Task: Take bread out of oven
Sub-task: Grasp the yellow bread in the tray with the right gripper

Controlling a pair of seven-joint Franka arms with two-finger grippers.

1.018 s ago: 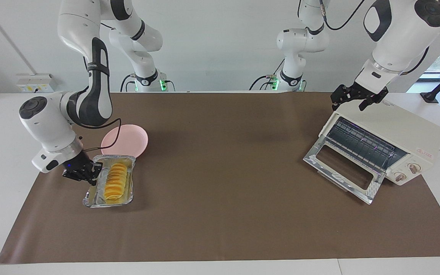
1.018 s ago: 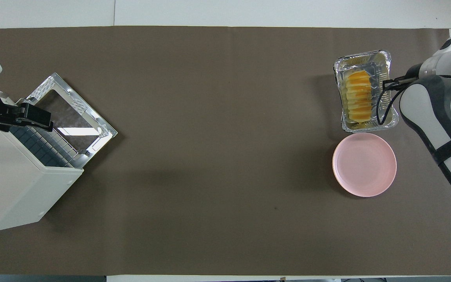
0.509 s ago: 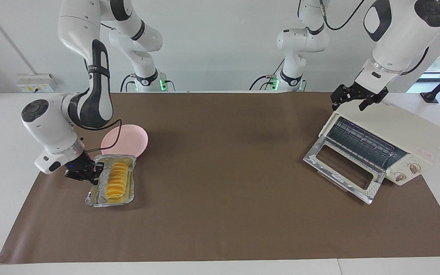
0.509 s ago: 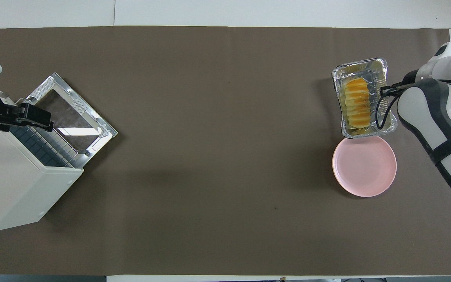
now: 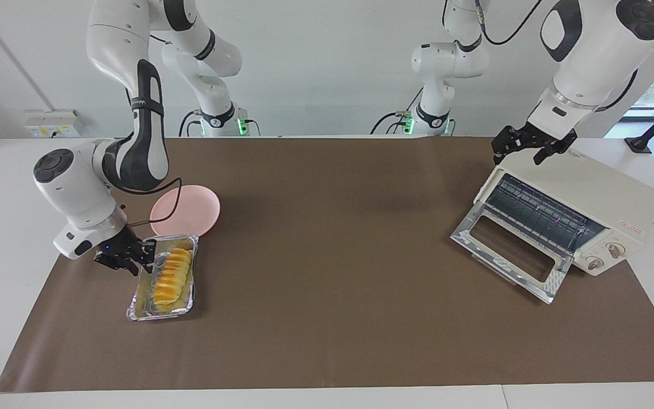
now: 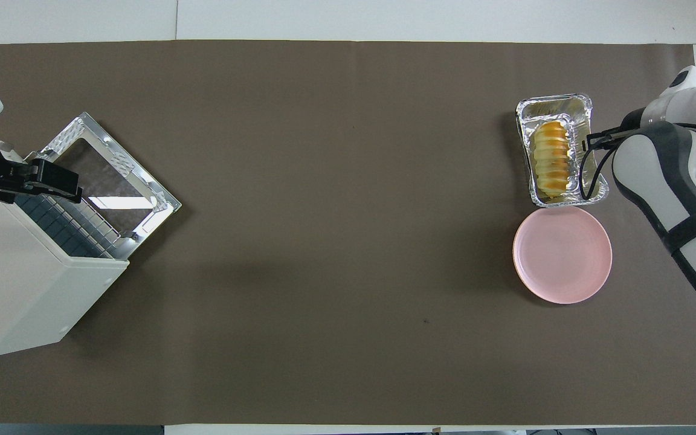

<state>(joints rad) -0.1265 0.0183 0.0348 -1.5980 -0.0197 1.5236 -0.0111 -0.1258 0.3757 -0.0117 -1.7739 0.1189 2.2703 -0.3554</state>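
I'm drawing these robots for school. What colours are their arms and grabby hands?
Both arms are glossy white with rounded dark grey joint patches. The right gripper and left gripper are small black claws. A thin black cable loops beside the right arm's wrist, and green lights glow at both bases.

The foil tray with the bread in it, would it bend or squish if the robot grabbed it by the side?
Probably yes. The foil tray has thin, crinkled walls, so it likely dents easily. It looks light, so a nudge from the right gripper at its rim might slide it on the brown mat. The bread lies loose inside and could shift if the tray tips.
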